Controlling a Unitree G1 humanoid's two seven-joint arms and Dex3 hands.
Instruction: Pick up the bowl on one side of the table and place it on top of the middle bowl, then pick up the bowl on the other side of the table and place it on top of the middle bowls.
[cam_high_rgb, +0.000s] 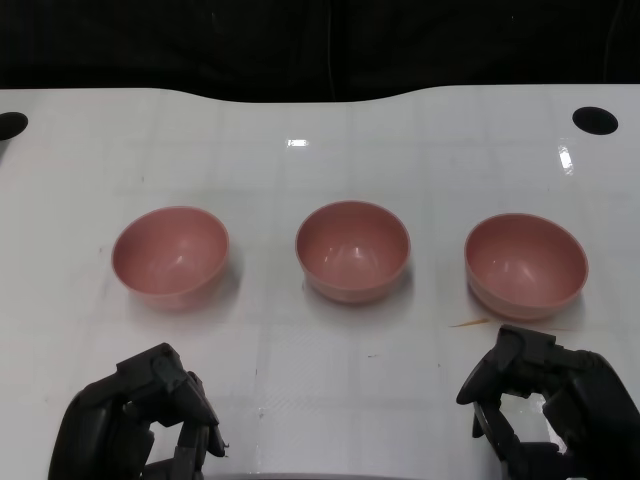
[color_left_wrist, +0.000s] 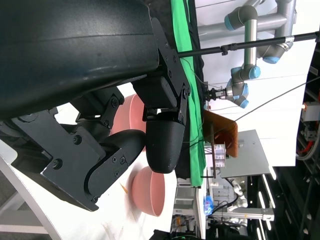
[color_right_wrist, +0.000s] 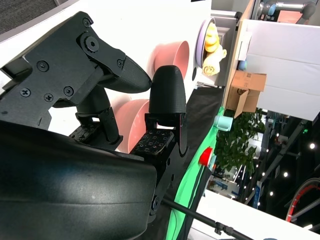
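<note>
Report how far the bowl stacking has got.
Nothing is done yet: the left bowl, middle bowl and right bowl sit apart in a row on the white table. Nothing is in hand: the left hand and right hand hold nothing, near the front edge. Both side bowls remain to stack.

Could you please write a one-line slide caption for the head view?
Three pink bowls, left, middle and right, unstacked on the white table; both hands, left and right, empty.
</note>
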